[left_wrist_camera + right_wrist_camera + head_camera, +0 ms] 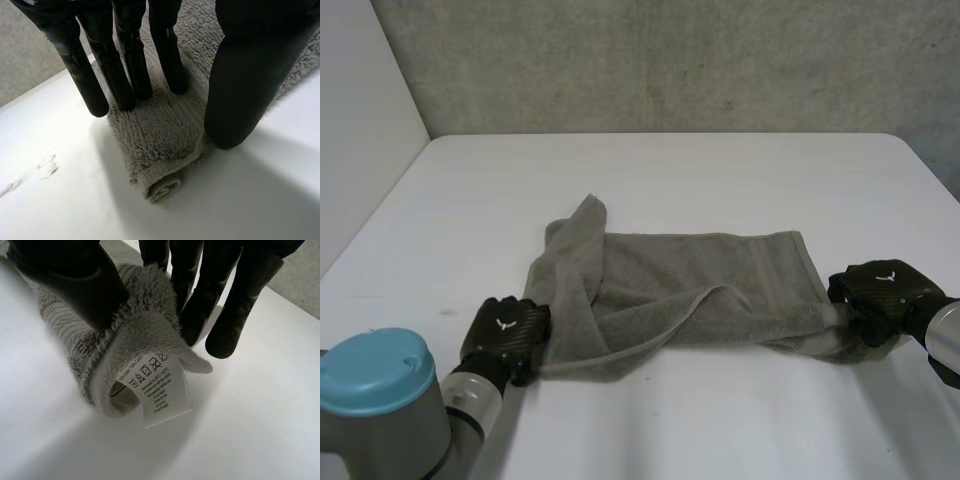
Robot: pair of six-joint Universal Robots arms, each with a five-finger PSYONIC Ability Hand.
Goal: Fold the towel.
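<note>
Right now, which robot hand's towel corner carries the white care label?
The towel corner in the right robot hand: the care label hangs below it. The corner at the left robot hand has just a rolled hem.

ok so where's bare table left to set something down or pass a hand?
Free: the far table between the towel and the back wall; the near strip between the hands. Crowded: the towel's near corners, at the left hand and right hand.
</note>
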